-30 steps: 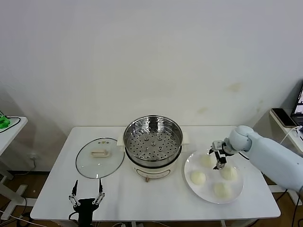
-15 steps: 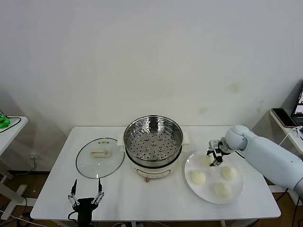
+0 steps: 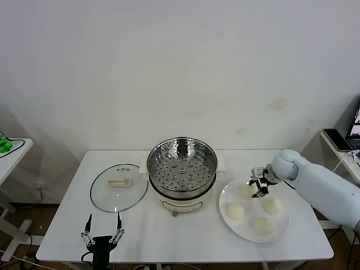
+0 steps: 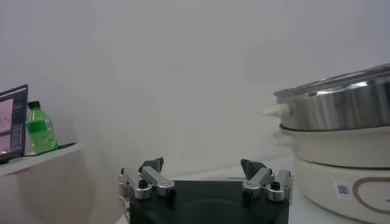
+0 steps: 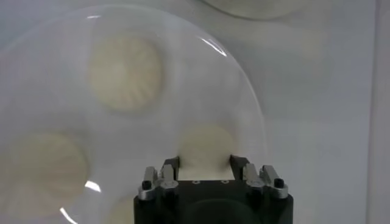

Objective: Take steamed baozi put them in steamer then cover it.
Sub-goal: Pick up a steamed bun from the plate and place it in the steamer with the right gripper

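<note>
Far left of the head view: corner of a side table [image 3: 10,151] with something green on it, well apart from the work. Lower left: left gripper [image 3: 102,237] parked at the near edge of the white table [image 3: 62,225], fingers spread wide, nothing between them; bare tabletop to either side of it, the glass cover's rim just beyond its fingertips. In the left wrist view, same spread fingers [image 4: 151,172], with a green bottle [image 4: 41,128] far off.

Left of centre: glass cover [image 3: 118,187] flat on the table, beige handle up, rim just beside the steamer [image 3: 181,174] and short of the table's left edge. Centre: steamer uncovered, perforated tray bare, open room above it.

Right of centre: white plate [image 3: 281,229] just beside the steamer's base, its far side near the table's right edge. Three steamed baozi [image 3: 235,211] loose on the plate, apart from one another. A fourth, the gripped baozi [image 3: 247,190], at the plate's upper left. Right gripper [image 3: 259,189] down over it, clamped on it; in the right wrist view, fingertips [image 5: 172,164] pressed to both sides of the bun [image 5: 206,144].
</note>
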